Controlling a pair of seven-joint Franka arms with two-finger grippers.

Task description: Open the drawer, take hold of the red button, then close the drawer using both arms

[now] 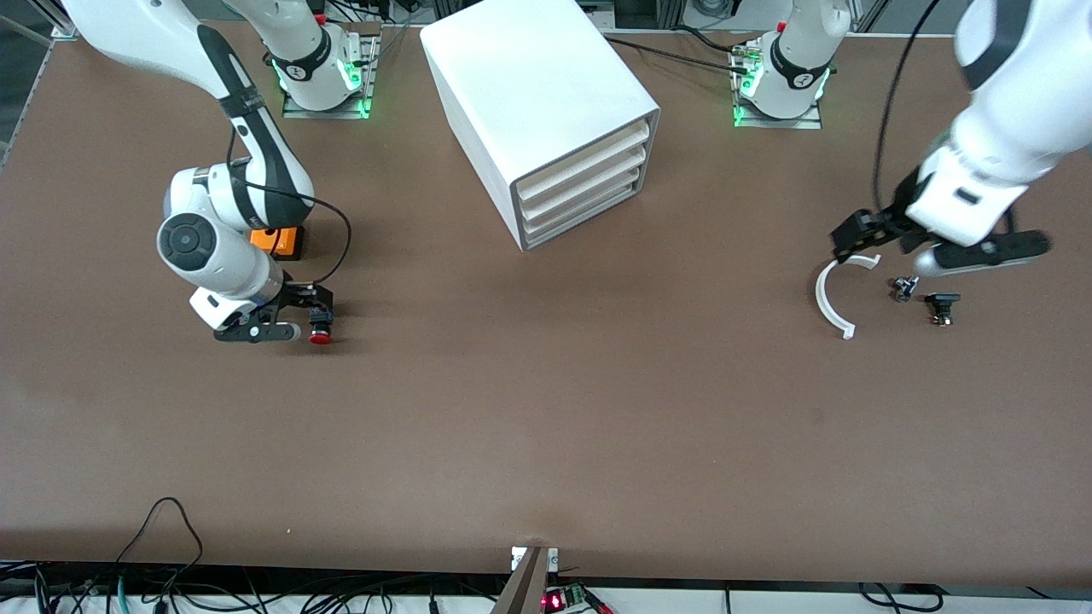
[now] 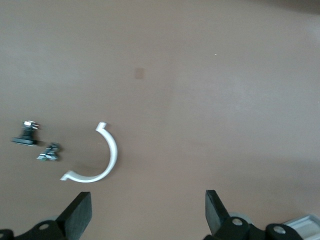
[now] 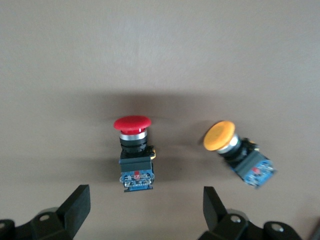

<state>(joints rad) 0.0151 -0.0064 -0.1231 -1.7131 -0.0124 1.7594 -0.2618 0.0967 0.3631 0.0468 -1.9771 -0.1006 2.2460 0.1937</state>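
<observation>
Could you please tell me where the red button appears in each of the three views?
Front view: red button on the table at the right gripper, toward the right arm's end.
Left wrist view: not in it.
Right wrist view: red button between the open fingers, beside the orange button.
Shared landmark: the right gripper.

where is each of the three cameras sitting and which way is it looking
Front view: high across the table, facing both arms' bases, the closed cabinet between them.
Left wrist view: on the left arm, looking down past the open left gripper at a white curved piece, also in front view.
Right wrist view: on the right arm, looking down past the open right gripper at the red button, also in front view, beside an orange-capped button.
</observation>
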